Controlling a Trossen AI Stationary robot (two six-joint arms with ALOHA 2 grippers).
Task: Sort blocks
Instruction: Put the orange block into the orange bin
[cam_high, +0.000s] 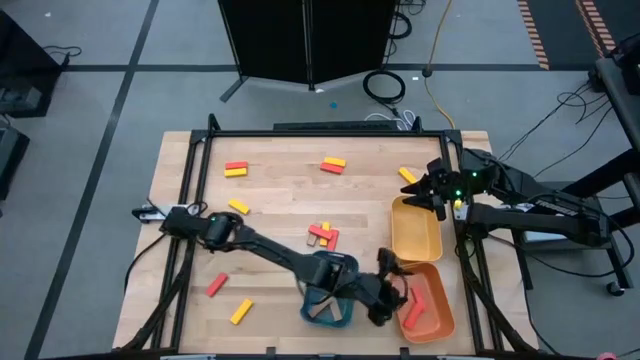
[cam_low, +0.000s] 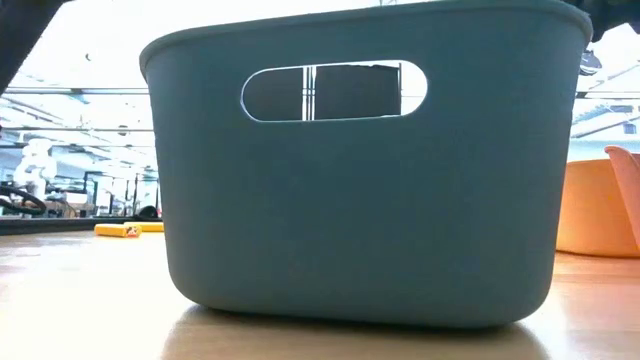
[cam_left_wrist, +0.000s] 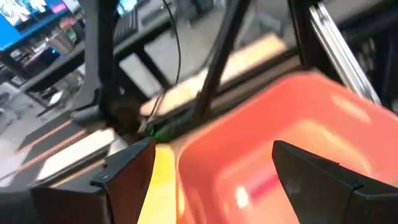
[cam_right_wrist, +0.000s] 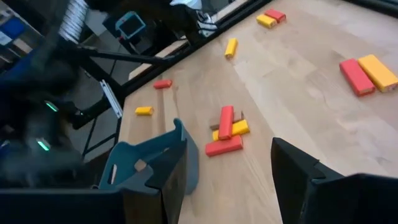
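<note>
Wooden desk (cam_high: 290, 195) from above: red and yellow blocks (cam_high: 323, 236) lay scattered; left tool (cam_high: 392, 296) hung spread over orange tray (cam_high: 432, 322) holding red block (cam_high: 417, 309); right tool (cam_high: 432, 192) parted beside yellow tray (cam_high: 415, 232). Low view: blue tray (cam_low: 360, 170) wall blocked nearly everything. Right wrist: clustered blocks (cam_right_wrist: 227, 134) near blue tray (cam_right_wrist: 149, 165).

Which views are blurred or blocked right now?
Left wrist view: motion blur smears the orange tray and a red block in it. Low view: blue tray fills the frame, backlit by a washed-out background. Right wrist view: soft toward its edges. High view: sharp.
</note>
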